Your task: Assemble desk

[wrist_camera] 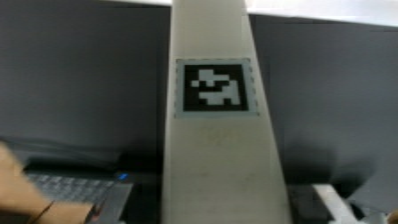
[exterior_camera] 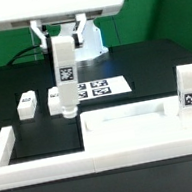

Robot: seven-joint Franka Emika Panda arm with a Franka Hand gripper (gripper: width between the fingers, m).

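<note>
My gripper (exterior_camera: 61, 45) is shut on the upper end of a white square leg (exterior_camera: 67, 79), which hangs upright with its tag facing the camera. Its lower end is well above the black table, just off the tabletop's corner on the exterior view's left. The wide white rimmed tabletop (exterior_camera: 140, 129) lies flat at the front right. A second leg (exterior_camera: 188, 90) stands upright at its right end. A third leg (exterior_camera: 26, 104) lies on the table at the left. In the wrist view the held leg (wrist_camera: 217, 120) fills the middle, running away from my gripper (wrist_camera: 217, 216).
The marker board (exterior_camera: 102, 86) lies flat behind the held leg. The low white border wall (exterior_camera: 14, 150) runs along the front and up the left side. A small tagged white piece (exterior_camera: 52, 94) lies partly hidden behind the held leg. The robot base (exterior_camera: 86, 35) stands at the back.
</note>
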